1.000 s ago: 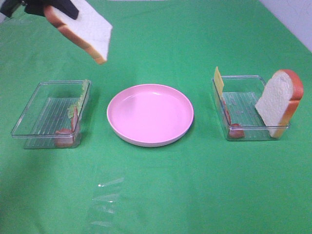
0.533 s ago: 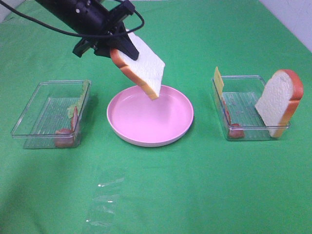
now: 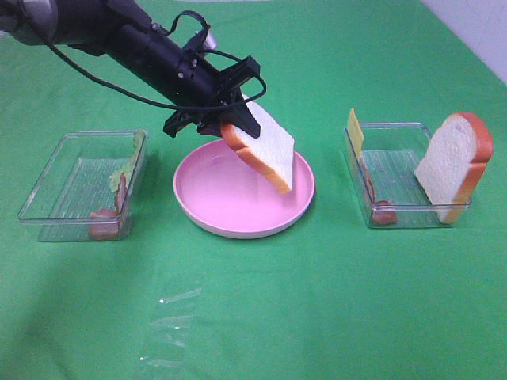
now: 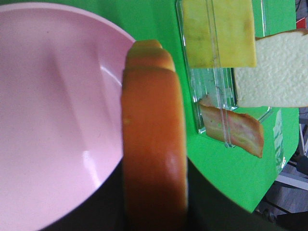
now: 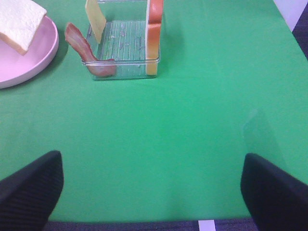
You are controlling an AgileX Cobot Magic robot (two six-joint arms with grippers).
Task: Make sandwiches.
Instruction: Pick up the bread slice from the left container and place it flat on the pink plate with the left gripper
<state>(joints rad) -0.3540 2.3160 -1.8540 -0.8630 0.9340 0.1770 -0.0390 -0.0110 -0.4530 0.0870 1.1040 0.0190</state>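
Left hand [image 3: 231, 125] is clamped on the bread slice [image 3: 268, 154], which hangs steeply tilted above the pink plate [image 3: 238, 229], its lower corner towards the right rim. Risk: if released tilted, the slice topples across the rim onto the surface [image 3: 317, 301]. Right hand [image 5: 151, 190] stands apart, empty.

A round pink plate [image 3: 207, 202] sits on a green cloth [image 3: 333, 301] between 2 clear trays, the left tray [image 3: 49, 180] and the right tray [image 3: 396, 168], both apart from it. A film scrap [image 3: 170, 321] (clear, crinkled) lies on the cloth nearer the camera.
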